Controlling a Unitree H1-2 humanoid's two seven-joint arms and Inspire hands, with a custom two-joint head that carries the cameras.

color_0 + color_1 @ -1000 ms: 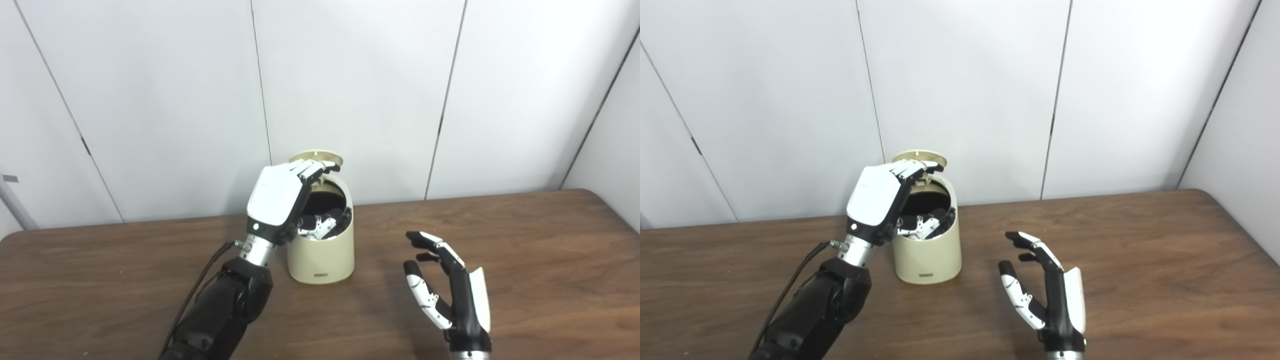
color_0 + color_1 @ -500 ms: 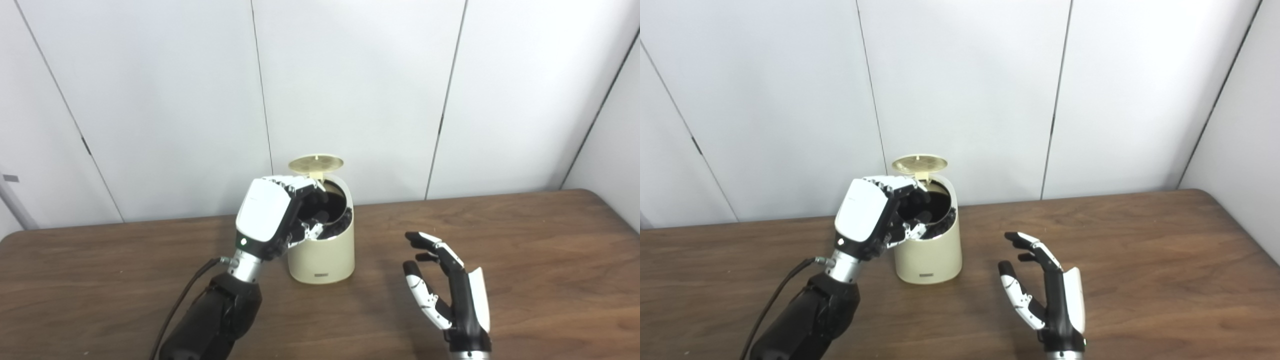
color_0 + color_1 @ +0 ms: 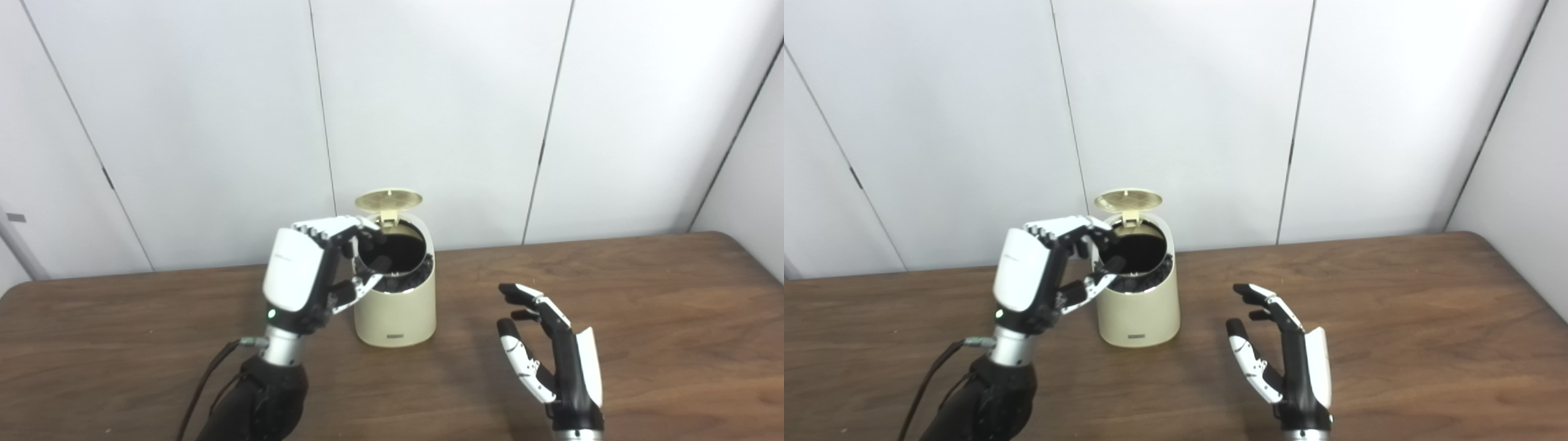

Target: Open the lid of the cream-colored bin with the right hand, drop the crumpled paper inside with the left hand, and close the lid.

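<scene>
The cream-colored bin [image 3: 395, 309] stands on the wooden table [image 3: 643, 306] with its round lid [image 3: 389, 198] raised on the back hinge. Its mouth shows dark inside, and no crumpled paper is visible anywhere. My left hand [image 3: 309, 274] is raised just left of the bin's rim, fingers curled but apart, holding nothing. My right hand [image 3: 554, 355] hovers open to the right of the bin, palm toward it, apart from it.
White wall panels [image 3: 441, 110] rise directly behind the bin. The table's right edge [image 3: 762, 263] runs off at the far right. A black cable [image 3: 205, 383] trails along my left forearm.
My left hand has drawn back out of the bin's mouth, moving left and slightly down. The lid stays up. The right hand has not moved.
</scene>
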